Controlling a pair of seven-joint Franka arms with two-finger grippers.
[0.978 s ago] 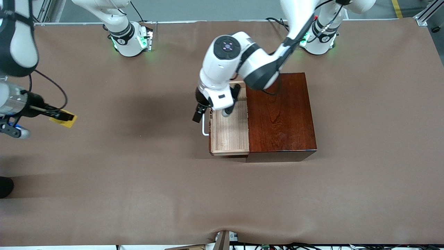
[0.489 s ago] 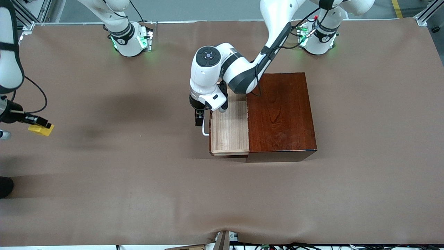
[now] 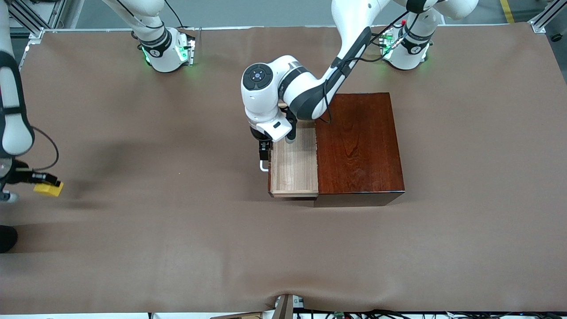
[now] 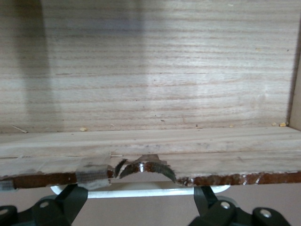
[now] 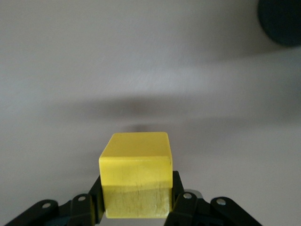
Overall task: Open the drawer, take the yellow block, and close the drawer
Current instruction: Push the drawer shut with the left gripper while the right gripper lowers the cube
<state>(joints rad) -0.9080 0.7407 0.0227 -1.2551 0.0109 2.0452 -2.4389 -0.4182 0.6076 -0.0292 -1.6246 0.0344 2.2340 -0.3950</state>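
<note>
I have the left gripper (image 3: 264,153) down at the front of the drawer (image 3: 293,165), its fingers (image 4: 70,203) spread apart with the white handle (image 4: 141,189) lying between them. From the wrist camera I think they are not yet pressing on the bar, though the angle is poor. Past the fingertips the light-wood tray stands pulled out of the dark reddish-brown box (image 3: 359,144), and the part of its floor I can see is bare.

My right gripper (image 3: 44,184) hangs low over the brown table (image 3: 177,221) at the right arm's end, well apart from the box. It is clamped on the yellow block (image 5: 135,174), one finger on each side face.
</note>
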